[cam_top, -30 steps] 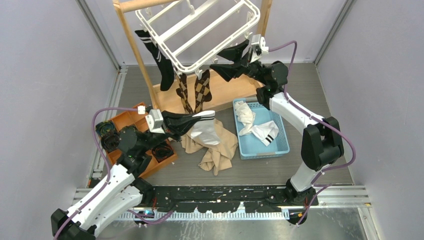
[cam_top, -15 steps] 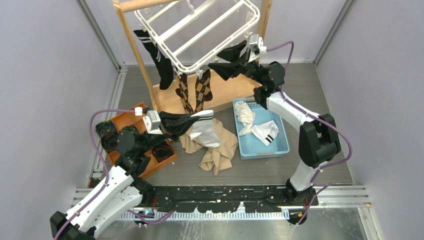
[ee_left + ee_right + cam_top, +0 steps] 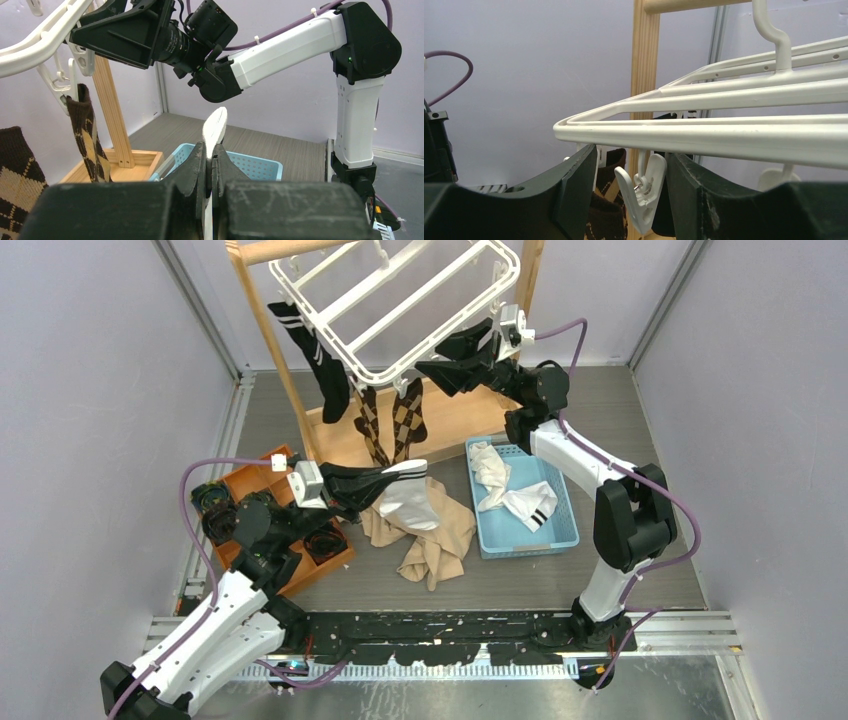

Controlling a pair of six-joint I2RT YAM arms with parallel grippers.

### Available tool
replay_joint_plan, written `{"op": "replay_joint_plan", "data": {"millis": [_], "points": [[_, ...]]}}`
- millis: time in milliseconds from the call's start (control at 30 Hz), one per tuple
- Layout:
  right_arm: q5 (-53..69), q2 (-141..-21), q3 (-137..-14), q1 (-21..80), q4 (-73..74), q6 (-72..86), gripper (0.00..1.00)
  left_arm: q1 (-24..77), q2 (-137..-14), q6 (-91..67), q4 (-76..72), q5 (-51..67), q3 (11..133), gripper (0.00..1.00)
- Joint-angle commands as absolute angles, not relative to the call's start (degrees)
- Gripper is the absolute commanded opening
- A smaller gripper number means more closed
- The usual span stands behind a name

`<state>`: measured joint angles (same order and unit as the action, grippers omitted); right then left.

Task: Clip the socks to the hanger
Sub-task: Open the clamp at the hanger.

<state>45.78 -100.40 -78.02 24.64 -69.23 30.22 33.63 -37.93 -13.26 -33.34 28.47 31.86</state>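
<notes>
The right gripper (image 3: 631, 170) has been narrowing over the last second. Its two dark fingers (image 3: 574, 185) now stand on either side of a free white clip (image 3: 642, 197), with a sliver of gap showing on both sides, so the jaws are open and not yet pressing. That arm has also crept a little up and to the left, which brings its wrist in under the near rim of the hanger (image 3: 400, 300). I'd say it is lining up to squeeze the clip's tails and spread its mouth for the next sock.

The arm reaches high. Its elbow is bent to the right of the blue basket (image 3: 570, 535), the forearm climbs toward the wooden stand (image 3: 265, 335), and the gripper lies nearly level along the rim.

The left gripper (image 3: 210, 152) hasn't budged. It is clamped tight on a white sock (image 3: 408, 505), whose cuff pokes up between the fingers while the rest droops over the beige cloth (image 3: 435, 545). That arm is folded low, with its wrist raised and aimed toward the hanger, well short of the clip.

Just beside the free clip, two argyle socks (image 3: 390, 425) hang already pinned. A black striped sock (image 3: 322, 365) hangs farther left along the rim. More white socks lie in the basket.
</notes>
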Motion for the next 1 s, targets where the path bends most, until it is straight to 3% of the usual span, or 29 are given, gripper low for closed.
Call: {"op": "replay_joint_plan", "data": {"millis": [0, 967], "points": [[46.79, -100.11, -80.66, 24.89, -72.75, 30.97, 0.56, 33.39, -37.96, -12.39, -34.63, 27.42, 33.33, 0.0], [48.87, -98.7, -79.19, 24.84, -73.15, 31.86, 0.57, 33.38, -37.19, -12.61, -34.34, 26.82, 33.4, 0.0]]}}
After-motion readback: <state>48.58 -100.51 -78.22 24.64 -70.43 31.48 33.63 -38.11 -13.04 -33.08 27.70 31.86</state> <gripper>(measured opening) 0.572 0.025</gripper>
